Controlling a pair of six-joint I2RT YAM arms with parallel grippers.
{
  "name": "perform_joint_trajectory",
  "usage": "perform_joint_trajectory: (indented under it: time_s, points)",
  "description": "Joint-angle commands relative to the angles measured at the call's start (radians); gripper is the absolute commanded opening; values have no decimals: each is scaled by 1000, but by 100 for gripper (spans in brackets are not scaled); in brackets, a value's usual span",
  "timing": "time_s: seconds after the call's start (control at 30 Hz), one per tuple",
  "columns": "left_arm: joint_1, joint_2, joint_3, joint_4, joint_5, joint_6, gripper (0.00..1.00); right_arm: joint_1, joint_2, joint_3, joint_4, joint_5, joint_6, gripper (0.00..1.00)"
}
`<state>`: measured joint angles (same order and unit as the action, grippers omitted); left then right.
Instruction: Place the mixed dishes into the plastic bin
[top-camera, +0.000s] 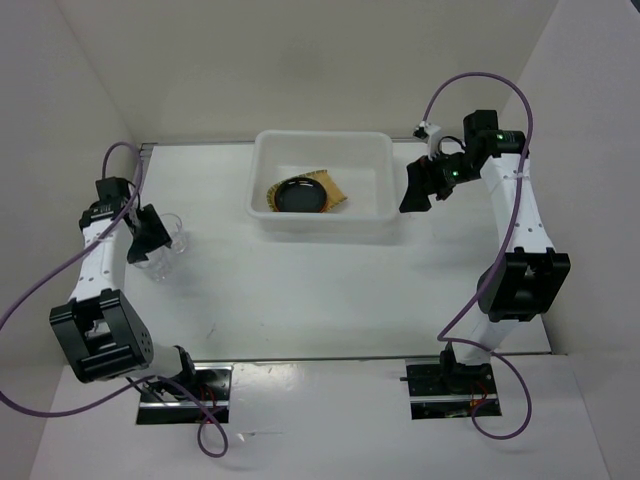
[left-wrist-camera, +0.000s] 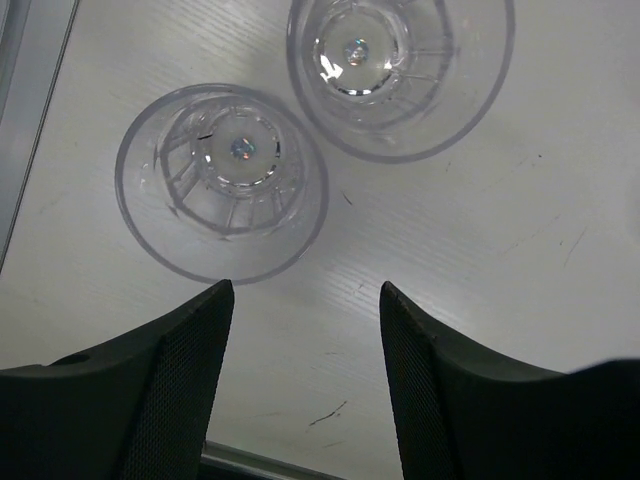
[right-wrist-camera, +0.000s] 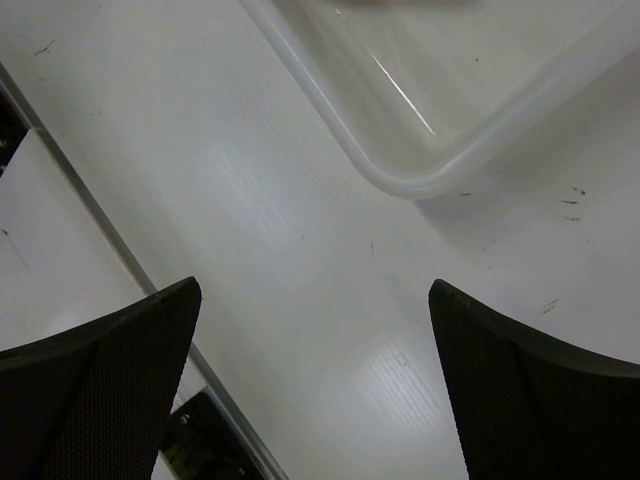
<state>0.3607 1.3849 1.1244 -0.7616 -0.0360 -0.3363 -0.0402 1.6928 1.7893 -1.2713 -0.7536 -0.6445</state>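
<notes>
Left wrist: left claw (left-wrist-camera: 305, 290) agape, empty; two clear cups (left-wrist-camera: 222, 180) upright just ahead; right claw (right-wrist-camera: 312, 290) spread beside bin (right-wrist-camera: 410, 185).

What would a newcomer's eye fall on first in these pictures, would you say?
Most striking is the translucent white bin at the far middle of the table, with a black plate on a woven bamboo tray inside it. At the left, two clear plastic cups stand upright side by side ahead of the open left hand; the right hand hangs open and empty beside the bin's right end.
</notes>
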Motion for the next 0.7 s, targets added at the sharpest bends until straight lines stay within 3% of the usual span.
perform_joint_trajectory:
  time_s: [0.0, 0.6, 0.67]
  points:
    - [-12, 19, 25, 44, 73, 106, 67, -7, -1, 15, 24, -29, 2, 99]
    - [-52, 133, -15, 133, -45, 115, 66, -17, 8, 73, -22, -29, -7, 99]
    - [-52, 161, -15, 133, -45, 115, 58, -17, 8, 73, -22, -20, -7, 99]
